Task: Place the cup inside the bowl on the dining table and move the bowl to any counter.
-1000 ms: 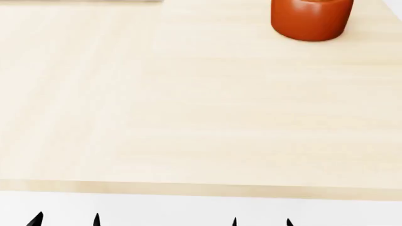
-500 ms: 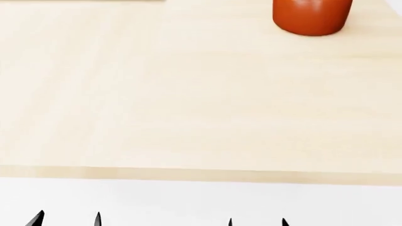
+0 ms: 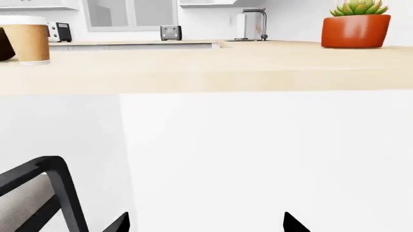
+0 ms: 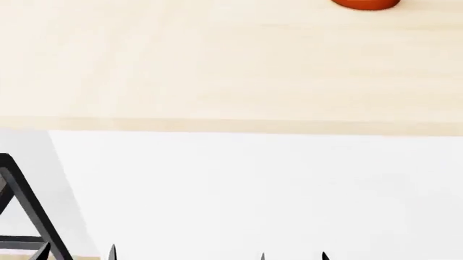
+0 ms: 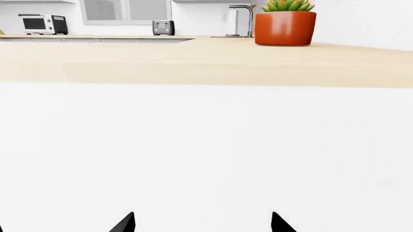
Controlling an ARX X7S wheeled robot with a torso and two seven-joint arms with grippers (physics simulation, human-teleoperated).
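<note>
Head view shows the pale light-wood dining table [image 4: 217, 70] on its white base. Its top carries the red-orange glossy plant pot [image 3: 355, 30] and the small tan-orange, white-lidded paper cup [image 3: 28, 38]. Left gripper [image 3: 206, 224] and right gripper [image 5: 202, 223] hang spread, grasping nothing.

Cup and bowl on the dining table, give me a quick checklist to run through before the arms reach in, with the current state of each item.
1. Cup located: ok, upright on the dining table, lid on.
2. Bowl located: cannot tell, only a dark sliver at the frame edge beside the cup.
3. Left gripper open and empty: ok.
4. Right gripper open and empty: ok.
5. Grippers above tabletop height: not ok, both face the white base.
6. Potted plant clear of the cup: ok, far across.
</note>
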